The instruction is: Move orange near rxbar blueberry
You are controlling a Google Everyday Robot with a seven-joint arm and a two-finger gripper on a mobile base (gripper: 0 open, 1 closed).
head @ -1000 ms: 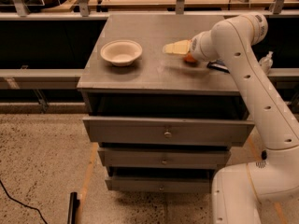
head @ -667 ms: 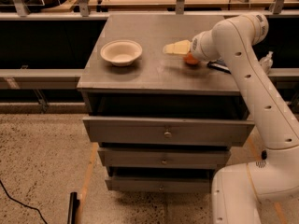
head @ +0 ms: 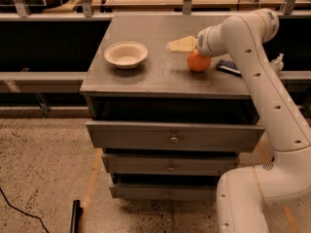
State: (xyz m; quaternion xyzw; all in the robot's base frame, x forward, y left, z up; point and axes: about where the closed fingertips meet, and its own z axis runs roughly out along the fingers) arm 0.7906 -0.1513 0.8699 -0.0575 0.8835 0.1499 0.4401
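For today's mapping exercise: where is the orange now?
In the camera view, the orange sits right of centre on the drawer cabinet's top, close beside the gripper, with the rxbar blueberry just to its right.

On the worktop (head: 160, 76), upper middle of frame: bowl (head: 126, 55) at left, orange (head: 198, 62) right of centre, rxbar blueberry (head: 227, 67) just right of it. End effector (head: 181, 44) just above-left of the orange.
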